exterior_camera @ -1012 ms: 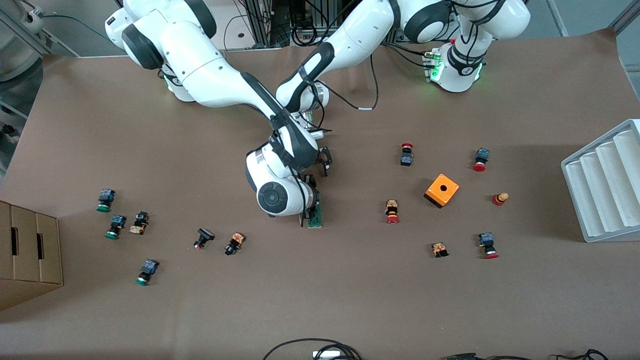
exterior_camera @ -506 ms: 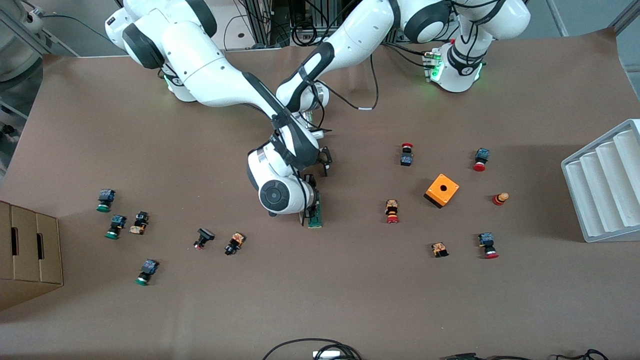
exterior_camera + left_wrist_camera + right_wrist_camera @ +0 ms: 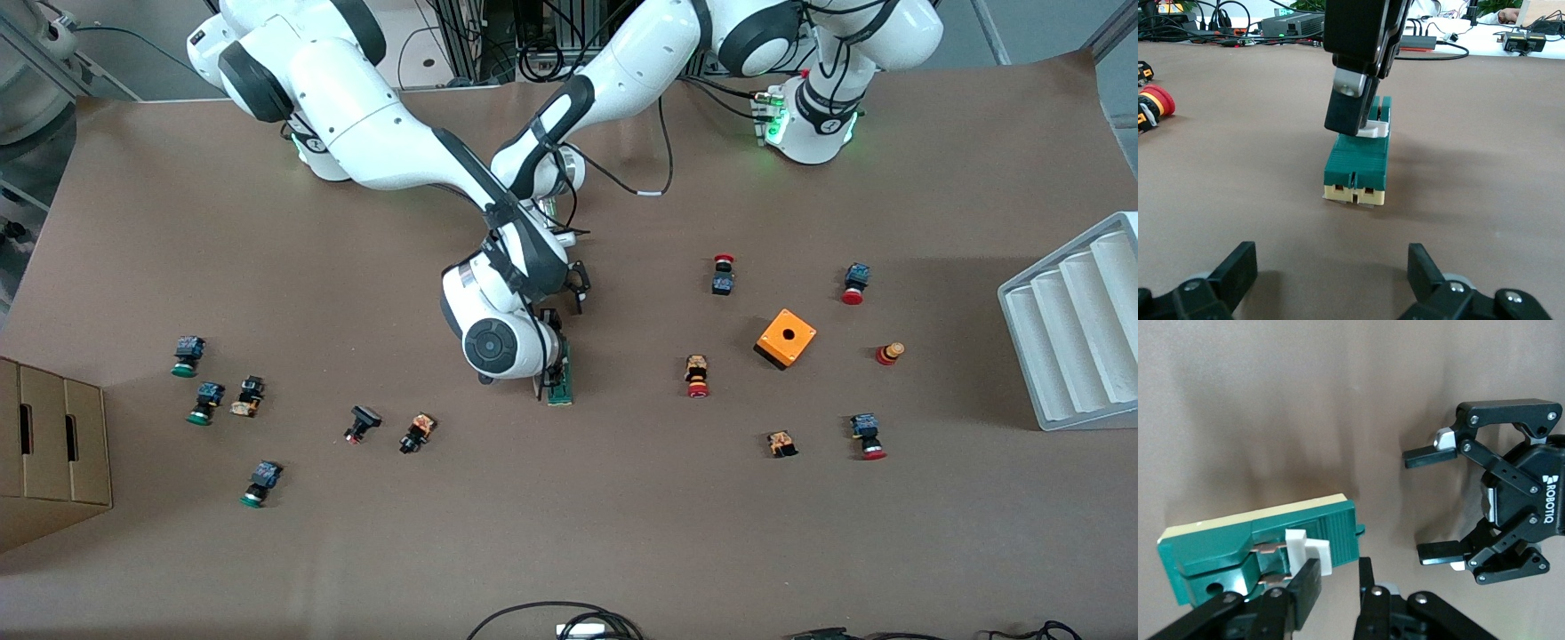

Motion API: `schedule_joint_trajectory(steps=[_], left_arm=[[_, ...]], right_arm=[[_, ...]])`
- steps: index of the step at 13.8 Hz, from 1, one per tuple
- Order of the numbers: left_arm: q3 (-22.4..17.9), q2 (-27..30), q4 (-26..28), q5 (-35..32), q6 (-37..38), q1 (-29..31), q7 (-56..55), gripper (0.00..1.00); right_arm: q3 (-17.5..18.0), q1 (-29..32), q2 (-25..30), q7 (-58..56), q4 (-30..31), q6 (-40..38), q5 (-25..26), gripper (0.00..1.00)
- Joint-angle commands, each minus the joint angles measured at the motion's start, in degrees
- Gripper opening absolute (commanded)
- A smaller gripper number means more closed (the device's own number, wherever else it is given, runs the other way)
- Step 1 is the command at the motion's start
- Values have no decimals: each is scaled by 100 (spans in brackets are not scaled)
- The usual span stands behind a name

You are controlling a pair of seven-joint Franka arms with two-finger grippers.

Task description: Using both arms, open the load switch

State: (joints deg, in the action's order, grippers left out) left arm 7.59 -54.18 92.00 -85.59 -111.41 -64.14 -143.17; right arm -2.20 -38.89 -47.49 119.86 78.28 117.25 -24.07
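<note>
The green load switch point(image 3: 562, 382) lies flat at the middle of the table, its white block point(image 3: 1309, 563) near the end that faces the arms' bases. My right gripper point(image 3: 1337, 583) hangs low over that end. Its fingers are a narrow gap apart with only bare table between them, and one finger point(image 3: 1350, 110) rests against the white block point(image 3: 1374, 128). My left gripper point(image 3: 578, 289) waits wide open and empty just above the table, a short way from the switch point(image 3: 1357, 163) toward the bases. It also shows in the right wrist view point(image 3: 1426, 505).
An orange box point(image 3: 785, 338) and several red push buttons point(image 3: 697, 375) lie toward the left arm's end. Green and black buttons point(image 3: 204, 403) lie toward the right arm's end, next to a cardboard box point(image 3: 53, 444). A white ribbed tray point(image 3: 1076, 329) stands at the left arm's end.
The right arm's wrist has shifted slightly toward the left arm's end and the bases. The switch and the left arm have not moved.
</note>
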Motion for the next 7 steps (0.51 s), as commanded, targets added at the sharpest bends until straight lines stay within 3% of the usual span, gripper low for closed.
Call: schedule_joint_trajectory(steps=[1,4,7], left_arm=[[41,-330,-94,51,-144,-10,-176,100],[41,-321,-94,51,-144,-10,-185,100],[41,-321,-95,51,-135,-28,-220,100]], right_arm=[[-8,118,310,20,135,70,130,82],[-17,328,565,-7,134,-53,156,100],[-35,530,942,-428,178,-219,585,100]])
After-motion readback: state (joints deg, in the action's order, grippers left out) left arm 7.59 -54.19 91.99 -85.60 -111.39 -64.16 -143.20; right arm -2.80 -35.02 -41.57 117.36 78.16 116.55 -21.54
